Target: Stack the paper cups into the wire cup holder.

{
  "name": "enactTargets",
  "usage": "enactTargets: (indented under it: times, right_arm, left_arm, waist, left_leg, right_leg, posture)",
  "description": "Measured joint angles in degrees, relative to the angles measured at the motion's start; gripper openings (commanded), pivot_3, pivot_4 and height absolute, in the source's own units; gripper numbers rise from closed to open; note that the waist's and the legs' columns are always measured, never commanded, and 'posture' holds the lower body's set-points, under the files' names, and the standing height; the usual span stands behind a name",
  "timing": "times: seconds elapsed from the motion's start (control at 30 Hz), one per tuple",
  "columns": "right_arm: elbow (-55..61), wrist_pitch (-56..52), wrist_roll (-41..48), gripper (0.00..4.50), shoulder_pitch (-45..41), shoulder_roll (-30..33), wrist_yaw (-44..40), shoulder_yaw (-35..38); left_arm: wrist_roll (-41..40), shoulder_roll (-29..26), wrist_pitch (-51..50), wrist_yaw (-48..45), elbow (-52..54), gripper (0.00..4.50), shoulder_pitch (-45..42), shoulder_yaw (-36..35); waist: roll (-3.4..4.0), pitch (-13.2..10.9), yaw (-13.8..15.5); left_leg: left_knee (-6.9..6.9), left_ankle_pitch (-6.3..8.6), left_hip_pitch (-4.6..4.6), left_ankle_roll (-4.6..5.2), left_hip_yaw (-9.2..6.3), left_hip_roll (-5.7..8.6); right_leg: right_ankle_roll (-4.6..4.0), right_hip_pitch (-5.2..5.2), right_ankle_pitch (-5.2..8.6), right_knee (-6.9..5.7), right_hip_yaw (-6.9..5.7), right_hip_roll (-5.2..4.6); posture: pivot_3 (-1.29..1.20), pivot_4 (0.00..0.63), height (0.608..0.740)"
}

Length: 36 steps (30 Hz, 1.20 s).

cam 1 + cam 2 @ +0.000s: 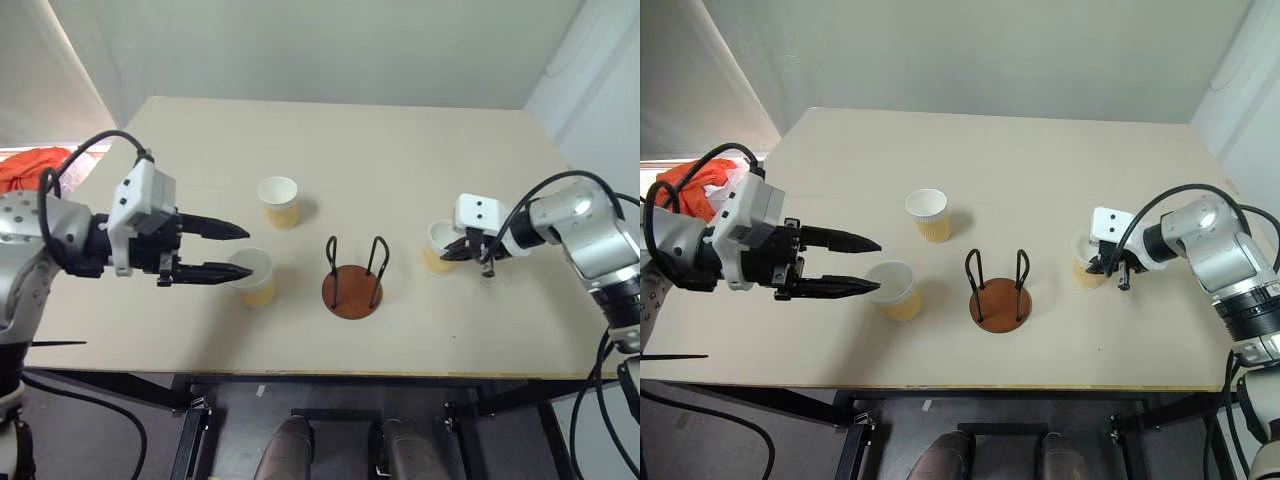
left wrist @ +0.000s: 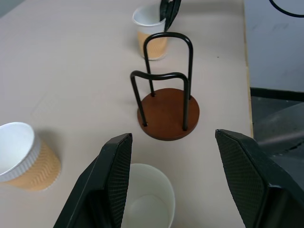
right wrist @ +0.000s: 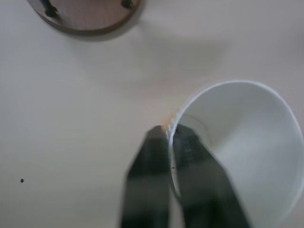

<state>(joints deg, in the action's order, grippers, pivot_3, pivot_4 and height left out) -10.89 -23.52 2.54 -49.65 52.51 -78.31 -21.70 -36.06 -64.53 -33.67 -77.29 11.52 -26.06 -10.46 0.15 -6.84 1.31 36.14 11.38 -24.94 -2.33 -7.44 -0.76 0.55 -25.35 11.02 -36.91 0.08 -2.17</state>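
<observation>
The right end effector (image 3: 170,142) is pinching the near wall of a small tapered paper cup, yellow-tan outside and white within (image 1: 437,247), at the right of the pale beige counter (image 1: 420,150): one black finger is sitting inside the rim, the other outside. That is a thin hold on soft paper. If the arm lifts fast, the rim could buckle or the cup could swing and slip free.

The wire cup holder, a round rust-brown disc with two dark upright wire loops (image 1: 353,280), is standing mid-counter, just left of that cup. A tilted cup could catch on a loop and tip the light holder rather than drop between the wires.

The left end effector (image 1: 238,251) is hanging open with its fingers hovering above and beside a second cup (image 1: 255,277), gripping nothing; a small drift could knock that cup over. The third cup (image 1: 279,203) is sitting farther back, apart from both arms.
</observation>
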Motion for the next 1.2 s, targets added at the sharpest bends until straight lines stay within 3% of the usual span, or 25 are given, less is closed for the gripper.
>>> enactTargets:
  times: [0.17, 0.3, 0.5, 0.83, 0.93, 1.07, 1.2]
  right_arm:
    - [5.4, -4.4, 8.1, 0.05, -8.2, -0.8, -6.1, 5.2]
    - [8.9, -6.8, 13.6, 0.05, -16.5, -5.3, -7.6, 8.7]
    - [10.9, -6.8, 14.1, 0.05, -15.7, -10.3, -10.2, 4.0]
    - [13.0, -5.7, 13.6, 0.05, -12.4, -10.0, -12.9, 2.0]
    - [13.5, -5.1, 13.5, 0.64, -12.4, -10.1, -13.3, 1.9]
    - [13.3, -4.4, 12.8, 2.03, -12.4, -10.5, -13.2, 1.1]
    - [13.4, -4.8, 13.2, 3.45, -12.4, -11.1, -13.1, 1.1]
  left_arm:
    - [0.0, -0.8, 0.0, 0.1, 0.0, 3.06, 0.6, -0.5]
    - [0.0, -0.9, 0.0, 0.1, 0.0, 3.06, 0.7, -0.9]
    - [0.0, -0.9, 0.0, 0.1, 0.3, 3.06, 1.1, -0.9]
    - [-0.4, -1.1, -0.2, 0.3, 3.2, 3.06, 5.2, -3.9]
    - [0.2, -2.3, -0.1, 0.1, 3.4, 3.06, 5.6, -4.1]
    - [2.7, -3.4, 1.9, -0.2, 3.1, 3.06, 5.9, -2.4]
    - [7.3, -4.8, 4.8, -0.2, 0.2, 3.06, 0.9, 2.4]
  waist:
    - [0.08, 0.0, -0.1]
    - [-0.02, 0.0, -0.4]
    - [-0.01, 0.0, -0.1]
    - [-0.03, 0.0, -0.1]
    - [-0.03, 0.0, -0.2]
    - [-0.03, 0.0, -0.2]
    - [-0.03, 0.0, -0.1]
  left_leg:
    - [-0.05, 0.00, -0.03, -0.02, 0.02, 0.00]
    - [-0.09, 0.03, 0.02, -0.07, -0.01, -0.04]
    - [-0.06, 0.03, -0.05, -0.06, -0.01, -0.01]
    - [-0.06, 0.03, 0.00, -0.11, 0.00, -0.02]
    - [-0.06, 0.02, 0.02, -0.11, 0.00, -0.02]
    - [-0.06, 0.00, 0.03, -0.10, 0.00, -0.02]
    - [-0.03, 0.00, 0.01, -0.10, -0.01, -0.02]
  right_leg:
    - [-0.16, -0.10, 0.10, -0.03, -0.01, 0.02]
    - [-0.40, -0.09, 0.24, -0.04, -0.05, 0.07]
    - [-0.46, -0.12, 0.25, -0.05, -0.05, 0.04]
    - [-0.49, -0.12, 0.27, -0.14, -0.05, 0.04]
    - [-0.52, -0.12, 0.25, -0.14, -0.04, 0.04]
    - [-0.54, -0.12, 0.24, -0.14, -0.04, 0.04]
    - [-0.58, -0.12, 0.22, -0.13, -0.04, 0.04]
  posture:
    - [0.00, 0.150, 0.740]
    - [0.00, 0.150, 0.740]
    - [0.00, 0.150, 0.740]
    - [0.00, 0.150, 0.740]
    - [0.00, 0.150, 0.740]
    - [0.00, 0.150, 0.740]
    - [0.00, 0.150, 0.740]
